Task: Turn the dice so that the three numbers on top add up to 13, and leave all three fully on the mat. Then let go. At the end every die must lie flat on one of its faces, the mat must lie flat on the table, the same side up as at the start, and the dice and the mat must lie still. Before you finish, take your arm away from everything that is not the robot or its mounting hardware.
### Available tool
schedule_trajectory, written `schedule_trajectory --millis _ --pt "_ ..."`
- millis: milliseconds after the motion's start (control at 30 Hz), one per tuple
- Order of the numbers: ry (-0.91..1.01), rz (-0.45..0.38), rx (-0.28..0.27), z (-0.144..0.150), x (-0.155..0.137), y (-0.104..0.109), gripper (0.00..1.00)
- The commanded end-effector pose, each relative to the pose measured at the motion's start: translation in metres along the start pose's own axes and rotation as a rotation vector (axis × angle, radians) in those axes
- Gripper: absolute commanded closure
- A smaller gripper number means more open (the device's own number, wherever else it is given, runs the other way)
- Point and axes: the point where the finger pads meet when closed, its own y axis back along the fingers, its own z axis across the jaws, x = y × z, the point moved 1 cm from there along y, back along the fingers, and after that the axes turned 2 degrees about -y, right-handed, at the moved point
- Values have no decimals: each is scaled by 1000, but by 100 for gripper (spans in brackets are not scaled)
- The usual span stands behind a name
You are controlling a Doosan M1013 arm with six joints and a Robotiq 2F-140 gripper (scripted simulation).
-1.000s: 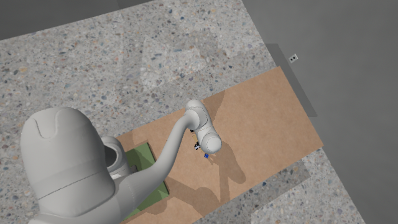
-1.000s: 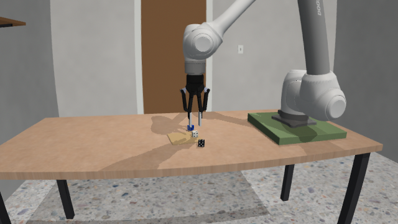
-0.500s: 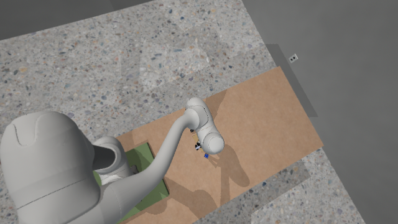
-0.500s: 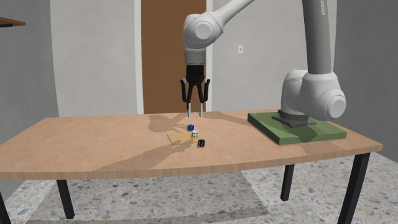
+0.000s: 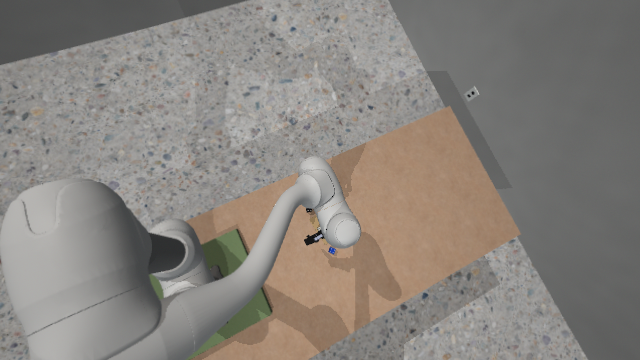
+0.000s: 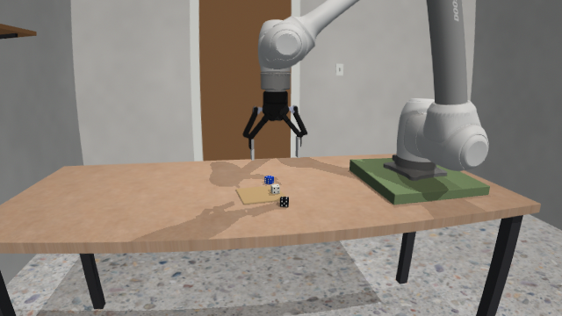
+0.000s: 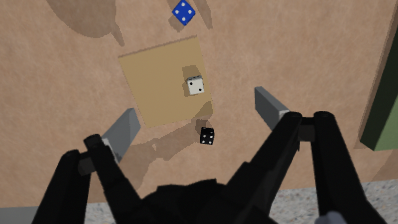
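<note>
Three dice sat below the pincer [image 5: 314, 238] [image 6: 275, 151] [image 7: 196, 104], and from where I stood not one was in its grasp. Its two fingers were spread wide, released, hanging above the table with air between them. The white die [image 5: 319, 229] [image 6: 275, 189] [image 7: 195, 85] lay under the gap on the tan mat [image 5: 314, 220] [image 6: 252, 196] [image 7: 155, 85], close to one edge, two pips up. Off one side of the mat, farther out from under the pincer, the blue die [image 5: 332, 250] [image 6: 269, 180] [image 7: 183, 12] rested on the table [image 5: 425, 175] [image 6: 132, 197] [image 7: 300, 50] with four on top. Off the opposite side, just beside the mat's corner, was the black die [image 5: 309, 210] [image 6: 284, 202] [image 7: 207, 136]; I couldn't make out its top number for certain. Above the pincer came the pale arm [image 5: 280, 215] [image 6: 274, 44], and well apart from it, over by the arm's foot, was a green slab [image 5: 260, 300] [image 6: 373, 182] [image 7: 387, 132].
</note>
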Motion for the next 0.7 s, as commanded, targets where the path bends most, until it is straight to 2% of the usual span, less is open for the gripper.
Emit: schedule_trajectory --millis 0,267,667 --pt "0 0 0 0 0 0 0" --pt "-59 0 0 0 3 0 0" --pt "-479 0 0 -2 21 -2 0"
